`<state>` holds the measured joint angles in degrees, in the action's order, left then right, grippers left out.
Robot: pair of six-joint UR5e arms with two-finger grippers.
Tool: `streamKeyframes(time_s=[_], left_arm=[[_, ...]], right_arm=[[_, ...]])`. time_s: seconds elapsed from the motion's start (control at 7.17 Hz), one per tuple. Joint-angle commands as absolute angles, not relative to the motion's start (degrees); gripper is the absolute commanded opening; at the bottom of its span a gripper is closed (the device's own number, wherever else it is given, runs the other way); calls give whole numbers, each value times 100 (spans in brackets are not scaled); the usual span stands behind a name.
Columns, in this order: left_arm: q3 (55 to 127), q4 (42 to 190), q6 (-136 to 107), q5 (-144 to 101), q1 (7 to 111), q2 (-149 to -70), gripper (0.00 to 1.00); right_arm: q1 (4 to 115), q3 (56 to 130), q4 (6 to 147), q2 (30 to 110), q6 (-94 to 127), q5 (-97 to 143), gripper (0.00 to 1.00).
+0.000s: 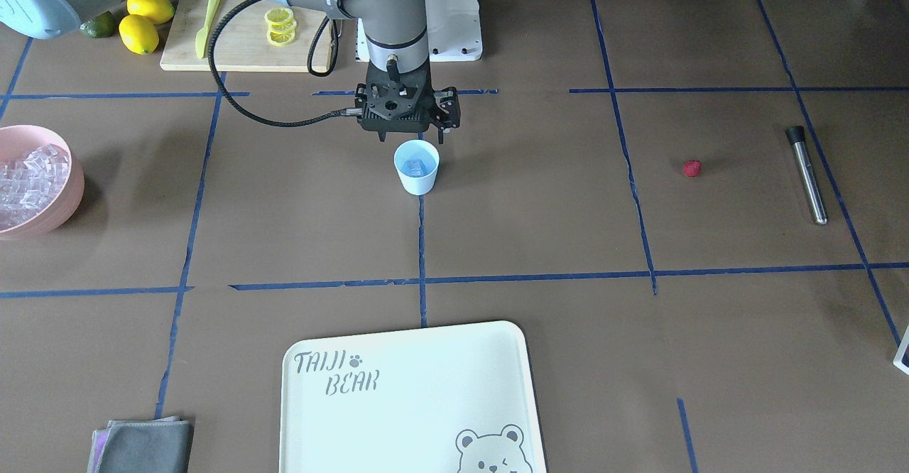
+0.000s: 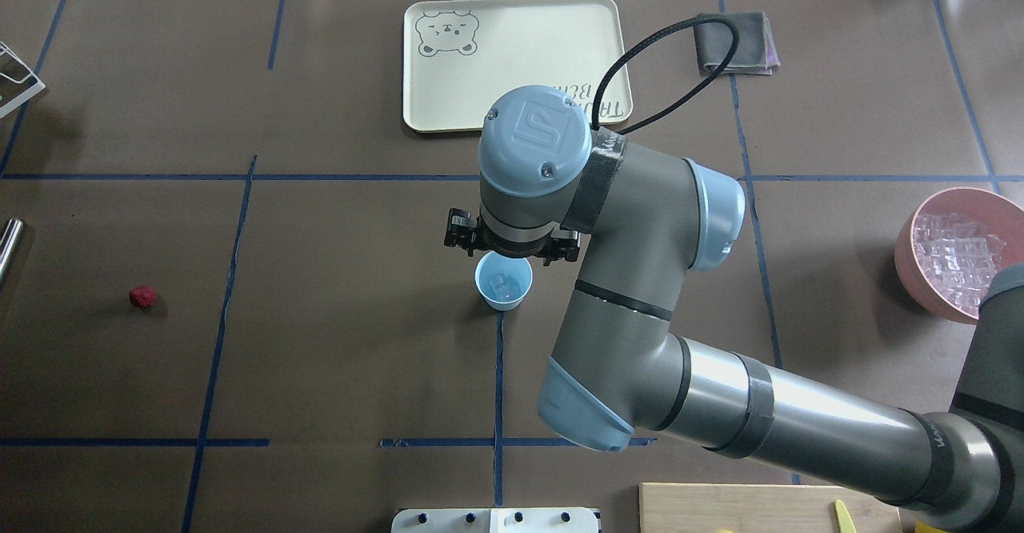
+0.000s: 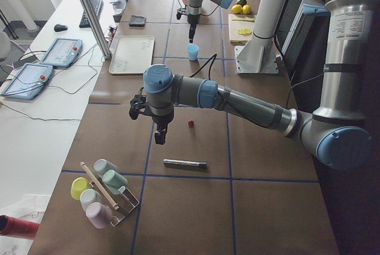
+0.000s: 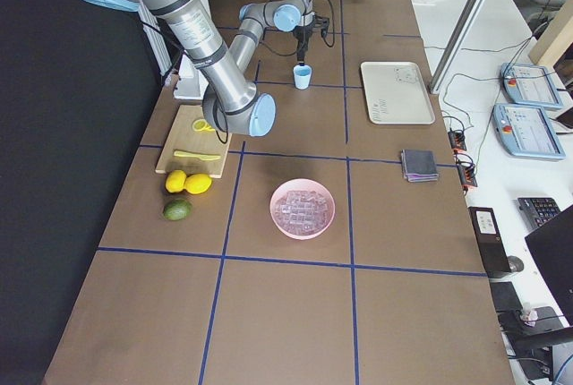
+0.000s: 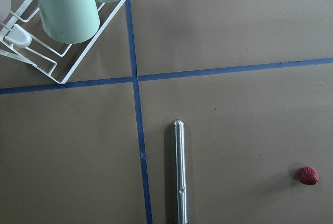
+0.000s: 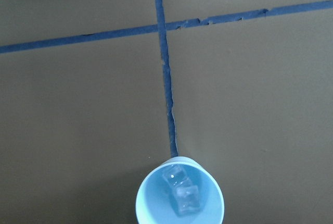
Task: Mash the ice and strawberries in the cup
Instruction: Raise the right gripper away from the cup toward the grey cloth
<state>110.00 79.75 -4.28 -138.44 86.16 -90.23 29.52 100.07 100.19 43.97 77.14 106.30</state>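
The pale blue cup (image 1: 417,169) stands mid-table on a blue tape line and holds two or three clear ice cubes (image 6: 181,193). My right gripper (image 1: 407,123) hangs just above and behind the cup (image 2: 503,282). Its fingers are open. The dark red strawberry (image 1: 692,168) lies alone on the table, far from the cup; it also shows in the left wrist view (image 5: 309,175). My left gripper (image 3: 159,137) hovers near the strawberry (image 3: 190,123) and shows only in the left side view, so I cannot tell its state.
A steel muddler (image 1: 807,175) lies beyond the strawberry. A pink bowl (image 1: 73,187) of ice sits at the table's end. A cutting board (image 1: 241,50) with lemon slices, lemons (image 1: 139,33), a bear tray (image 1: 412,395), a grey cloth (image 1: 145,446) and a cup rack (image 5: 52,52) are also here.
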Motion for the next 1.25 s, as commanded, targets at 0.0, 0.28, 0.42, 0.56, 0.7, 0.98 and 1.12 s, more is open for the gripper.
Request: streamKeyframes(time_s=[0.0, 0.28, 0.42, 0.56, 0.7, 0.98, 1.12], left_arm=[[11652, 8321, -1883, -13756, 7529, -8800, 100], [11602, 10692, -3803, -13064, 6615, -8027, 100], [11549, 11279, -4832, -12660, 5939, -8007, 98], [11436, 11555, -5295, -11986, 5297, -8024, 98], [11060, 11975, -5500, -11762, 5074, -8103, 98], [10383, 12698, -5974, -11673, 4696, -8357, 97], [10241, 12726, -6116, -11298, 4363, -8506, 97]], right_arm=[[3556, 10509, 10046, 4971, 7185, 10836, 99], [4521, 10775, 10448, 5386, 6045, 11571, 99], [4953, 10845, 10528, 5597, 5307, 11680, 99], [5322, 10933, 10512, 5955, 4612, 11776, 99], [5840, 10934, 10503, 6263, 3866, 12125, 99], [6475, 10934, 10450, 6809, 2834, 12549, 99], [6652, 10934, 10450, 6933, 2586, 12673, 99]])
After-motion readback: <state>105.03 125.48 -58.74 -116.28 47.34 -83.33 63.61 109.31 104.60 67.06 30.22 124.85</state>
